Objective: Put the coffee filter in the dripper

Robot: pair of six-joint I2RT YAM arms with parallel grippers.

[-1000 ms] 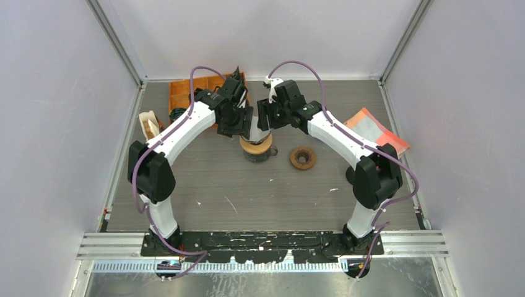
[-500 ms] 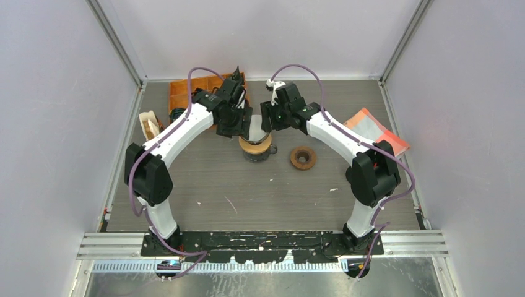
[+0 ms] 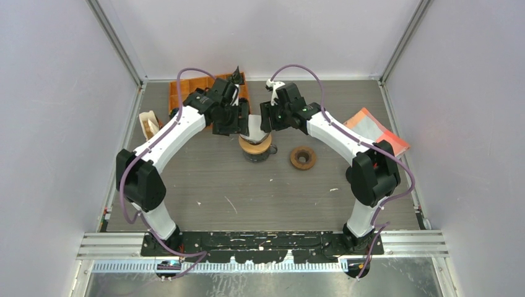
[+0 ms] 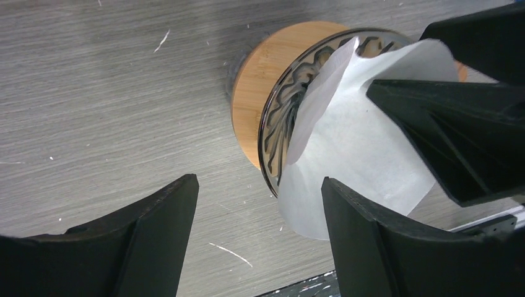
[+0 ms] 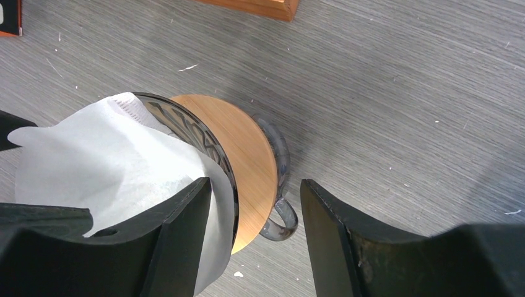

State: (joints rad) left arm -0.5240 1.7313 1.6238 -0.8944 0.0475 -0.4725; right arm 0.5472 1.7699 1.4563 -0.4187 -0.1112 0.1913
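On the grey worktop, toward its far middle, the left arm and right arm lean in from either side over one spot. An orange tray lies at the far left behind the left arm. An orange-and-white packet lies at the far right. Between the arms stands the glass dripper on its round wooden collar. The white coffee filter sits in the dripper's mouth, its paper rising past the ribbed rim and overhanging one side. The left gripper is spread wide and holds nothing. The right gripper is likewise parted and empty, close above the rim. A small wooden ring lies just right of the dripper.
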